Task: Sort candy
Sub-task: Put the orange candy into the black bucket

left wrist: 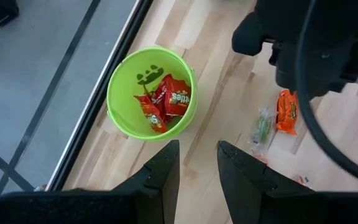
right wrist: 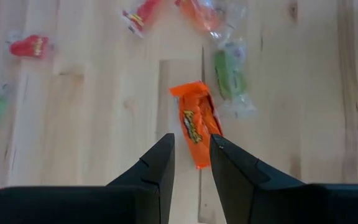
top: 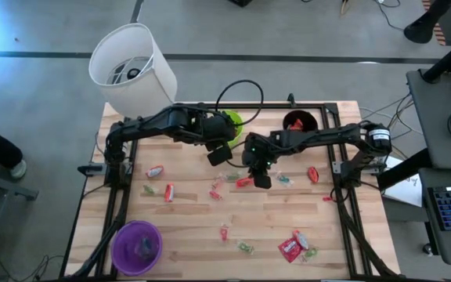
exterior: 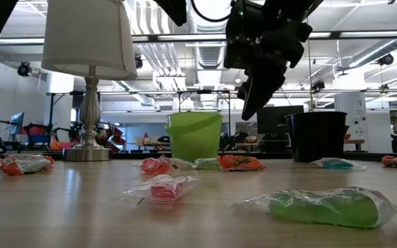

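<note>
Your candy lies scattered flat across the wooden table. An orange packet [right wrist: 195,124] rests near the middle, with a green clear-wrapped sweet [right wrist: 230,76] just beside it. Toward the left side you have a red-and-white piece [top: 155,170], a small green one [top: 148,189] and a red piece [top: 168,192]. A red piece [top: 312,174] sits toward the right edge. Near the front right corner lies a flat red packet [top: 290,249], with another red piece [top: 301,239] touching it and a green sweet [top: 311,254] alongside. Several red and orange packets [left wrist: 166,101] are piled inside the green cup [left wrist: 120,79].
</note>
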You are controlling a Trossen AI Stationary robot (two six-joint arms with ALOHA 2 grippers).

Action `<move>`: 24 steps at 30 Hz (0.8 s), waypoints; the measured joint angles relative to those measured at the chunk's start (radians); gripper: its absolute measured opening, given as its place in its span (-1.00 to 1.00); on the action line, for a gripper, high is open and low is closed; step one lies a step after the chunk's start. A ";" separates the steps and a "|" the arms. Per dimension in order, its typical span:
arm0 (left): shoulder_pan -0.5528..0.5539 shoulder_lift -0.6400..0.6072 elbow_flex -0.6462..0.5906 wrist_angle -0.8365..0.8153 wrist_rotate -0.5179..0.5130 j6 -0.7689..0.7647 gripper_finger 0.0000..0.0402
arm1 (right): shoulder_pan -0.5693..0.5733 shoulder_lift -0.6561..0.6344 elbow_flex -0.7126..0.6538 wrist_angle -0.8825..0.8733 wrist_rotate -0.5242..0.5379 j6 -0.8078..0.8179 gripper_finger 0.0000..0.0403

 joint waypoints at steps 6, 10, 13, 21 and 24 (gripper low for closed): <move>0.000 0.001 0.000 0.000 0.000 0.003 -0.55 | 0.000 0.000 0.000 0.032 -0.003 -0.022 -0.54; 0.000 0.001 0.000 0.000 0.000 0.003 -0.55 | 0.000 0.000 0.000 0.056 -0.003 -0.012 -0.54; 0.000 0.001 0.000 0.000 0.000 0.003 -0.55 | 0.000 0.000 0.000 0.075 0.001 0.004 -0.54; 0.000 0.001 0.000 0.000 0.000 0.003 -0.55 | 0.002 0.000 0.010 0.072 0.080 -0.010 -0.54; 0.000 0.001 0.000 0.000 0.000 0.003 -0.55 | 0.003 0.000 0.020 0.066 0.079 -0.033 -0.54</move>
